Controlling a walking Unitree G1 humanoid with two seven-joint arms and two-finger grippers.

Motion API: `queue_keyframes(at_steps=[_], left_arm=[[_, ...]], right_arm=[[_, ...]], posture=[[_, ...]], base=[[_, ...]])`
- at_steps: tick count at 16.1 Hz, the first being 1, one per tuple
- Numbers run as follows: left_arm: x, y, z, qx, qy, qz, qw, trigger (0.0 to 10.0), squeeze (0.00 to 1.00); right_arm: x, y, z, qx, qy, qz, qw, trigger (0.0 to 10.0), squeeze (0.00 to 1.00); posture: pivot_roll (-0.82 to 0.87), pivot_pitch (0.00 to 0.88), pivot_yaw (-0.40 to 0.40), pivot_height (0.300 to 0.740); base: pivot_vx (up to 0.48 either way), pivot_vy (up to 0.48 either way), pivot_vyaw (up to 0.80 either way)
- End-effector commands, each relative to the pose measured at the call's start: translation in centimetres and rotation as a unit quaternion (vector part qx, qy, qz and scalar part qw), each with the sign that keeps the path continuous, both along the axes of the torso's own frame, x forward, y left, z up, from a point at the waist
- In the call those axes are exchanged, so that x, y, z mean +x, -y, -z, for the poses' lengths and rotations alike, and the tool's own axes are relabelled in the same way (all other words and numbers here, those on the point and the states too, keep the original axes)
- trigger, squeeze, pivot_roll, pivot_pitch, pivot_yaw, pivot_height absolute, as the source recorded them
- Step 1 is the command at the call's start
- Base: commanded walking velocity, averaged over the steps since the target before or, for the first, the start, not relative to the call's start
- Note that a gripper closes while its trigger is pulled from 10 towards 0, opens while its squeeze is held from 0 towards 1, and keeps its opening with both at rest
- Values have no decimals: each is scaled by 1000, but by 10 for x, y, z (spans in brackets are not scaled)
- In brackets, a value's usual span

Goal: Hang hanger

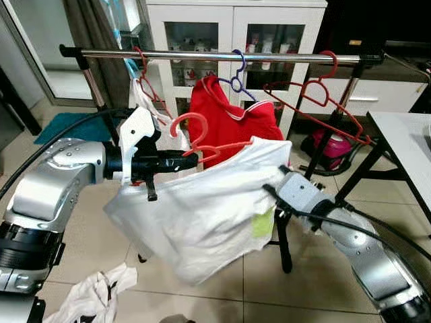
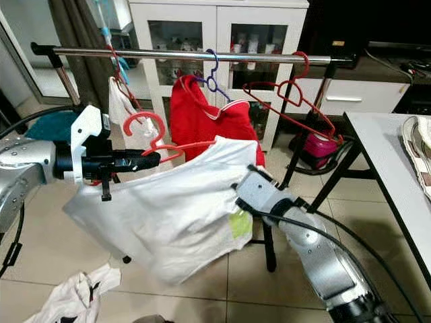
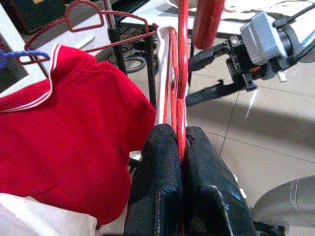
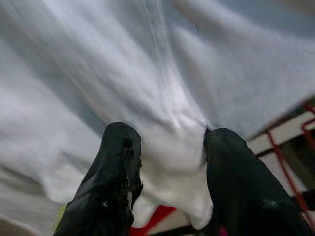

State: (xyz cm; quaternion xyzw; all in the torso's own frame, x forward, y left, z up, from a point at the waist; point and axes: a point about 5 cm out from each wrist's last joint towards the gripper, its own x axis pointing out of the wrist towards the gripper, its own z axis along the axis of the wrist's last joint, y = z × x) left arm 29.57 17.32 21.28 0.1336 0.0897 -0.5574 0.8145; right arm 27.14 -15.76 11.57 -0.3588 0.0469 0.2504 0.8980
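A red hanger (image 1: 189, 125) carries a white shirt (image 1: 202, 208) and hangs below and in front of the metal rail (image 1: 269, 57). My left gripper (image 1: 192, 160) is shut on the hanger's wire just under the hook; in the left wrist view the wire runs between the closed fingers (image 3: 157, 172). My right gripper (image 4: 172, 162) sits at the shirt's far shoulder, its black fingers (image 4: 118, 162) open around a bunched fold of white cloth, with a bit of the red shirt beneath. The shirt hides only that gripper's finger tips in the eye views.
On the rail hang a red shirt (image 1: 232, 121) on a purple hanger, an empty red hanger (image 1: 316, 94) and a white garment (image 1: 145, 94). A white cabinet (image 1: 236, 27) stands behind. A white table (image 1: 404, 141) is at the right. Clothes (image 1: 94, 296) lie on the floor.
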Motion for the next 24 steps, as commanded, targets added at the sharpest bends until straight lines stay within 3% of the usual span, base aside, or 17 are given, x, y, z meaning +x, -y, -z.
queue_keyframes(at_steps=[1,2,3,4,5,18,24], left_arm=[[-2,-2,-10,-6,15,-1,1000,0,0],[-2,-2,-10,-6,15,-2,1000,0,0],[-2,-3,-11,-6,14,-2,1000,0,0],[-2,-3,-11,-7,14,-2,1000,0,0],[-2,-3,-12,-8,13,-2,1000,0,0],[3,-11,-10,11,17,-25,999,0,0],[9,-23,-8,32,23,-48,998,0,0]], right_arm=[[5,4,-5,-15,28,10,999,10000,0],[6,5,-6,-19,37,11,999,10000,0],[6,5,-7,-22,42,10,999,8667,0],[6,5,-7,-24,47,9,999,3255,0],[6,6,-8,-22,51,10,998,0,0],[4,8,-10,5,69,14,998,0,0],[6,30,-21,39,102,64,992,0,0]], posture=[[-43,0,32,740],[-43,0,32,740],[-43,0,32,740],[-43,0,32,740],[-43,0,32,740],[-44,0,40,740],[-45,0,49,740]], base=[[0,0,0],[0,0,0],[0,0,0],[0,0,0],[0,0,0],[0,0,0],[0,0,0]])
